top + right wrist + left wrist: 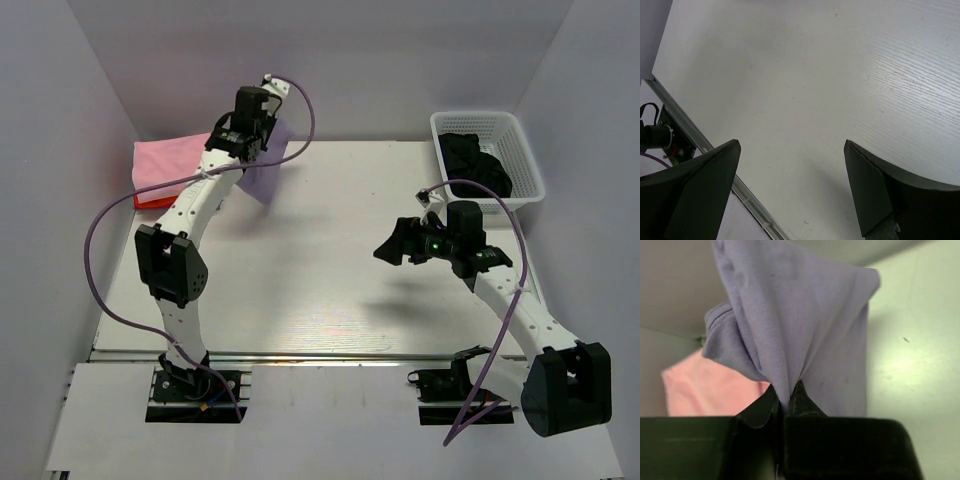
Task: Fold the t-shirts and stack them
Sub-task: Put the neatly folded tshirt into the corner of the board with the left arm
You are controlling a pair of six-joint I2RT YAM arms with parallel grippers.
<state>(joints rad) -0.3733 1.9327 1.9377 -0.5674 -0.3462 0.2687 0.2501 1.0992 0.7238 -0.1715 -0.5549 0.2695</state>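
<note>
White wood-grain table (330, 290), walled on three sides. Left gripper (785, 396) pinches the lavender-purple cloth t-shirt (800, 325), hung above the far left — just beside the folded pink t-shirt (165, 160) lying on a red one (148, 201) against the left wall (60, 150). White plastic lattice basket (522, 150), holding dark cloth (475, 160), occupies the far right corner. Right gripper (400, 243) hovers right of centre, jaws spread wide — open tabletop beneath, out to the near metal rail (695, 140).

White wood-grain desk (350, 270). At its far left, a folded pink t-shirt (165, 160) lies on a red t-shirt (150, 203). At its far right stands a white lattice basket (528, 172) holding dark cloth (475, 160).
</note>
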